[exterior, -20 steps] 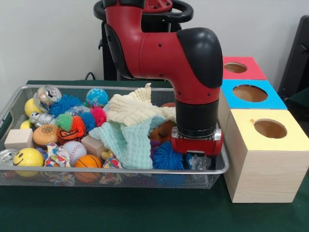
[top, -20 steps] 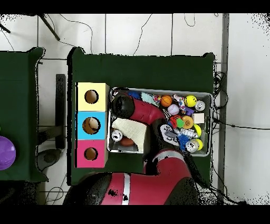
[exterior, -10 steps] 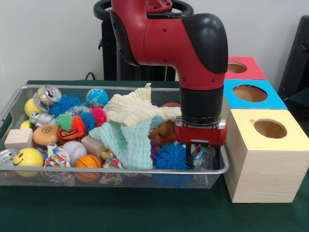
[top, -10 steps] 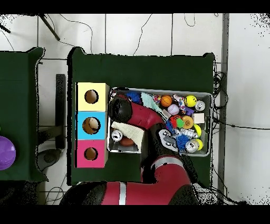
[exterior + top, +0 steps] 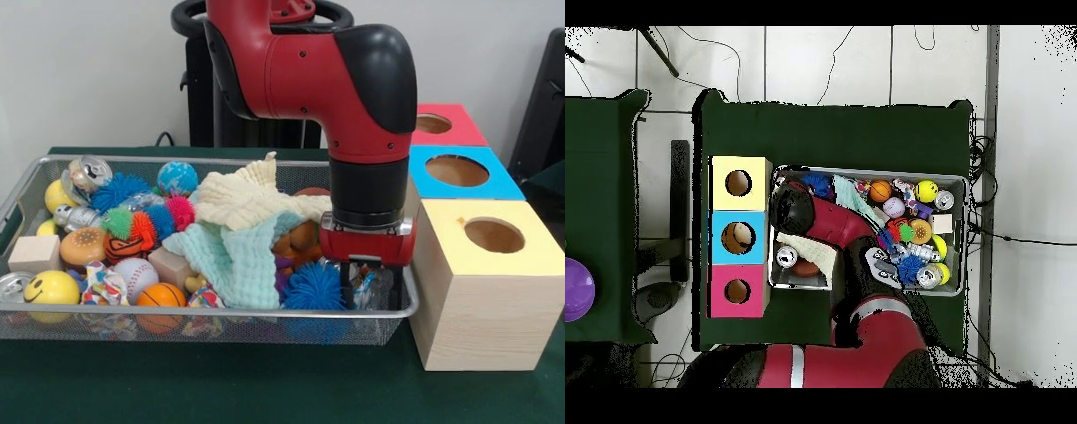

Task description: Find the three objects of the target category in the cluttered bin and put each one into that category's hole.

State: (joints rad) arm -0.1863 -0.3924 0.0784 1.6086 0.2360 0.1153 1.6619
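The silver wire-mesh bin (image 5: 221,311) is full of toys, balls, cans and cloths. My gripper (image 5: 372,290) hangs low in the bin's right end, at a crumpled shiny silver thing (image 5: 372,284) next to a blue spiky ball (image 5: 311,287). It is open and does not grip the silver thing. In the overhead view the arm's black head (image 5: 791,207) hides the gripper, at the bin's (image 5: 961,182) left end beside the boxes. Yellow (image 5: 494,296), blue (image 5: 490,181) and red (image 5: 463,131) boxes, each with a round hole, stand beside the bin.
A cream cloth (image 5: 247,199) and a mint cloth (image 5: 231,256) lie over the bin's middle. Balls, a smiley ball (image 5: 51,287), a wooden block (image 5: 33,253) and cans (image 5: 86,172) fill the left part. The yellow box's wall stands close to the gripper's right.
One second ago the gripper sat lower and a little to the left in the bin. It has risen and shifted right, and has barely moved in the last half second.
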